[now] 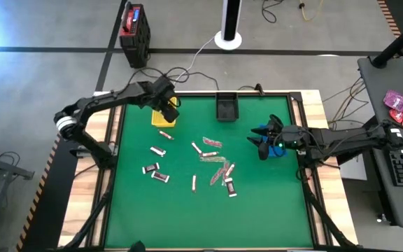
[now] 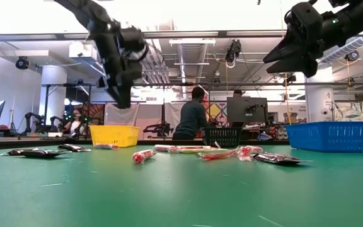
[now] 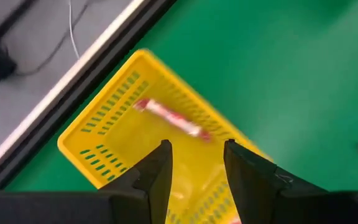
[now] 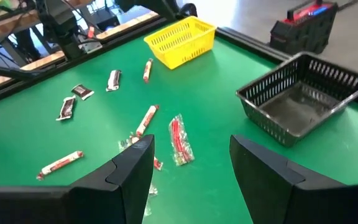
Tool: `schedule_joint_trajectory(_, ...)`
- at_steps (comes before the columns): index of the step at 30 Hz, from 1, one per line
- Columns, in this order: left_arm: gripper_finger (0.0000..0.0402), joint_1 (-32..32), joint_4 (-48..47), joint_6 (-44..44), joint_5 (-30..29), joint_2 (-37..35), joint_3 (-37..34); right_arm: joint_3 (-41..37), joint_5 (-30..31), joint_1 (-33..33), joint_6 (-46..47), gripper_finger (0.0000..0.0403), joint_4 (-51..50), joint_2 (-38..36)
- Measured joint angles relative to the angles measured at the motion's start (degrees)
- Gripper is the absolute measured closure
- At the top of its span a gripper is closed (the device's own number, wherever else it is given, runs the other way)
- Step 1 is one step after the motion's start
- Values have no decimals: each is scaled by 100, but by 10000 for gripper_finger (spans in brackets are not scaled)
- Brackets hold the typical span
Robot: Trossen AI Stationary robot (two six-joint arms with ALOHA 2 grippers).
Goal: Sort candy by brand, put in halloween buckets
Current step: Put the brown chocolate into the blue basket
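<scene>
My left gripper [image 3: 196, 152] hovers open over the yellow bin [image 3: 123, 143] at the table's far left [image 1: 164, 116]. A white-and-red candy [image 3: 166, 117] shows inside the bin's outline. My right gripper [image 4: 191, 155] is open and raised at the table's right [image 1: 263, 145], beside the blue bin [image 2: 333, 135]. The black bin [image 4: 303, 96] stands at the far edge with nothing in it. Several wrapped candies lie flat on the green mat: dark ones [image 1: 156, 171] at the left, pink-red and white ones [image 1: 215, 164] in the middle.
A black-and-red box [image 1: 134, 28] stands on the floor beyond the table. Cables run over the far edge [image 1: 187, 70]. People stand in the room behind the table [image 2: 191, 116]. The near third of the mat [image 1: 208, 217] is bare green.
</scene>
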Motion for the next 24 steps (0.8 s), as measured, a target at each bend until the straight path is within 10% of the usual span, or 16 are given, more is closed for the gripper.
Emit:
schedule_joint_trajectory(12,271,-2684,1447,549,-87,-1933,-954,281,-943,38,1339,200,529,745)
schedule_joint_trajectory(24,271,-4244,3943,502,-217,-3338,-2877,2773,-1648,628,-672,200,-2268,3392)
